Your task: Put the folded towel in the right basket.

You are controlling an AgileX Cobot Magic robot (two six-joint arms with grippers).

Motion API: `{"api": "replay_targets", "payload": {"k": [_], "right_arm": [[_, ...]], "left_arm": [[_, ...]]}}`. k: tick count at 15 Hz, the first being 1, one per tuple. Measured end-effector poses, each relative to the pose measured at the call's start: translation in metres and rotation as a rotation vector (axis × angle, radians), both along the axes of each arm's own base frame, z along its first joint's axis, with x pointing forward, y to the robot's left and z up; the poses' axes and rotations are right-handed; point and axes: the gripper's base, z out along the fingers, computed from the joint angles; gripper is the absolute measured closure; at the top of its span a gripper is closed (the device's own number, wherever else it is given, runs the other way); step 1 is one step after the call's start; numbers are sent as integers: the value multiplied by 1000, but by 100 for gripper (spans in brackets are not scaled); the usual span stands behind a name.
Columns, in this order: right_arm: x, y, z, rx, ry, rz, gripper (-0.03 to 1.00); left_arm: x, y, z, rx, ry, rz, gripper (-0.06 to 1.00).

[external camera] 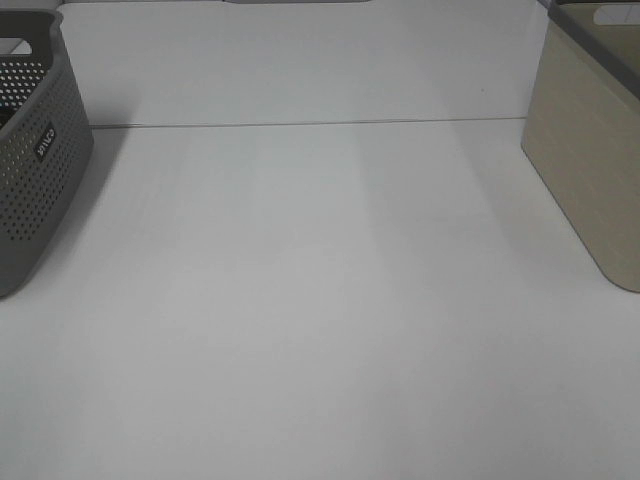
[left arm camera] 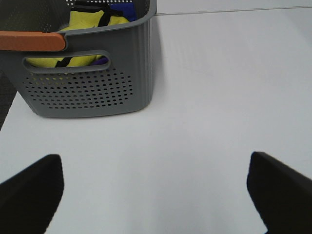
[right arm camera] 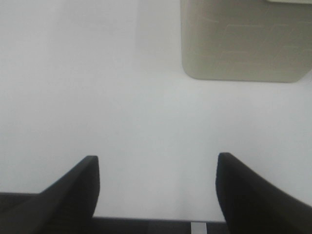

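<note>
The right basket [external camera: 590, 170] is beige with a grey rim and stands at the table's right edge. It also shows in the right wrist view [right arm camera: 243, 44], apart from my right gripper [right arm camera: 157, 157], which is open and empty over bare table. A yellow cloth [left arm camera: 87, 19] with black trim lies in the grey perforated left basket [left arm camera: 92, 83], next to a blue cloth [left arm camera: 127, 10]. I cannot tell which one is the folded towel. My left gripper [left arm camera: 153, 157] is open and empty, short of that basket. Neither gripper shows in the exterior high view.
The grey left basket [external camera: 40, 170] stands at the table's left edge and has an orange handle [left arm camera: 31, 41]. The white table [external camera: 320, 300] spreads between the two baskets, with a seam line [external camera: 300, 124] across its far part.
</note>
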Motion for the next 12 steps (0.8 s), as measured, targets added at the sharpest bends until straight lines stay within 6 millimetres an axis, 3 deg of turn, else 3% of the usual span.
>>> {"api": "replay_targets", "payload": {"k": [3,12], "right_arm": [[-22,-2,0,3,-140,-4,32],[-23,-4,-1,-14,-147,-17,32]], "left_arm": [[0,0,0,0,0,0,-3],[0,0,0,0,0,0,-3]]}}
